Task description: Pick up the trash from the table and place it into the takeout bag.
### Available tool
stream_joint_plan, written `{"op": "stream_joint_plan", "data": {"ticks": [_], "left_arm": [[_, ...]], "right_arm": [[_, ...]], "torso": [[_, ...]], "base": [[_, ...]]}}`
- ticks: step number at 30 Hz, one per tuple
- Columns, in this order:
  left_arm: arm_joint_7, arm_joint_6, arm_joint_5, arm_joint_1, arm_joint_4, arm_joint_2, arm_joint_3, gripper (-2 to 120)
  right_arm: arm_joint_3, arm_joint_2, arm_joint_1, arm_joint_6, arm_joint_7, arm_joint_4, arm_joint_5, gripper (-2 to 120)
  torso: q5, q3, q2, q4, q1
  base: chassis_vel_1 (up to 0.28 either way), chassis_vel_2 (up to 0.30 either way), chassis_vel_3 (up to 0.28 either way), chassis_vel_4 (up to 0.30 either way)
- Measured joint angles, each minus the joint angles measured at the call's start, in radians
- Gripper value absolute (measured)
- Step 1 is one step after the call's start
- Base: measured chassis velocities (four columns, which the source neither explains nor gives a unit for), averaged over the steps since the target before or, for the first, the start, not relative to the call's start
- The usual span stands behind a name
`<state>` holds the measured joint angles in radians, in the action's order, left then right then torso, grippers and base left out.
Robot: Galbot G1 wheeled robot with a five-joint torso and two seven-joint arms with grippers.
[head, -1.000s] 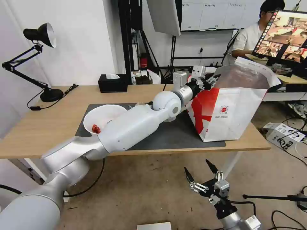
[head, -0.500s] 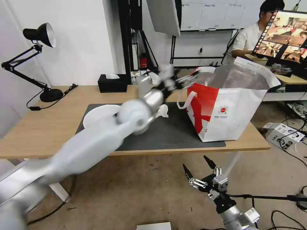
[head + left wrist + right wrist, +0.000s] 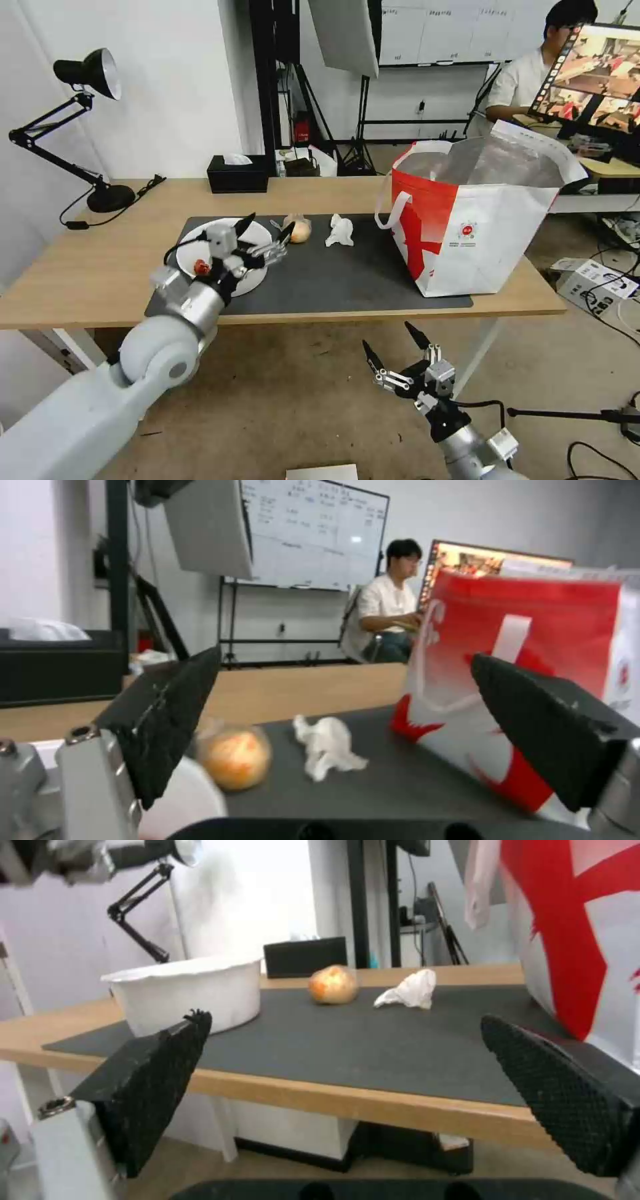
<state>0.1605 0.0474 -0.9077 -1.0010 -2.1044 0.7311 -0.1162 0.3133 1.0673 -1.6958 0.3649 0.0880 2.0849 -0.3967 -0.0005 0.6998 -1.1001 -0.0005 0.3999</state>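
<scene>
Left gripper [image 3: 263, 240] empty, fingers spread wide, over bowl [image 3: 190, 248] at mat's [image 3: 347, 280] left end. Wrapped lump [image 3: 300, 231] and tissue [image 3: 340, 230] near mat's far edge; bag [image 3: 480, 220] at right end. Right gripper [image 3: 395, 357] open, empty, parked below table's [image 3: 87, 267] front edge. Step looks like: drawing left arm back from bag. Next: pull back further, still open.

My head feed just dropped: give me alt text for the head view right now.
The left gripper, open and empty, hovers over the white bowl on the dark mat, near the wrapped orange lump and crumpled tissue. The takeout bag stands open on the table's right end; the right gripper waits open below the table edge.
</scene>
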Motion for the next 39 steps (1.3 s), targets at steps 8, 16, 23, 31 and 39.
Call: {"op": "stream_joint_plan", "data": {"ticks": [8, 16, 23, 31, 39], "left_arm": [[-0.038, 0.039, 0.160, -0.276, -0.030, 0.049, -0.219, 100], [-0.024, 0.100, 0.482, -0.653, -0.004, 0.332, -0.456, 100], [-0.078, 0.141, 0.622, -0.779, 0.049, 0.443, -0.491, 100], [-0.113, 0.182, 0.628, -0.786, 0.092, 0.468, -0.485, 100], [-0.129, 0.187, 0.619, -0.755, 0.114, 0.460, -0.478, 100]], "right_arm": [[-0.021, 0.001, 0.028, 0.003, -0.014, -0.008, 0.003, 100], [-0.055, -0.009, 0.066, 0.009, -0.076, -0.049, 0.043, 100], [-0.073, 0.005, 0.075, 0.013, -0.104, -0.081, 0.053, 100], [-0.073, 0.004, 0.077, 0.012, -0.120, -0.095, 0.048, 100], [-0.070, 0.006, 0.074, 0.012, -0.118, -0.100, 0.049, 100]], "torso": [[0.0005, 0.000, 0.000, 0.0007, 0.000], [0.0005, 0.000, 0.000, 0.0007, 0.000], [0.0006, 0.000, 0.000, 0.0005, 0.000], [0.0005, 0.000, 0.000, 0.0005, 0.000], [0.0006, 0.000, 0.000, 0.0004, 0.000]], "base": [[0.000, 0.000, 0.000, 0.000], [0.000, 0.000, 0.000, 0.000], [0.000, 0.000, 0.000, 0.000], [0.000, 0.000, 0.000, 0.000], [0.000, 0.000, 0.000, 0.000]]}}
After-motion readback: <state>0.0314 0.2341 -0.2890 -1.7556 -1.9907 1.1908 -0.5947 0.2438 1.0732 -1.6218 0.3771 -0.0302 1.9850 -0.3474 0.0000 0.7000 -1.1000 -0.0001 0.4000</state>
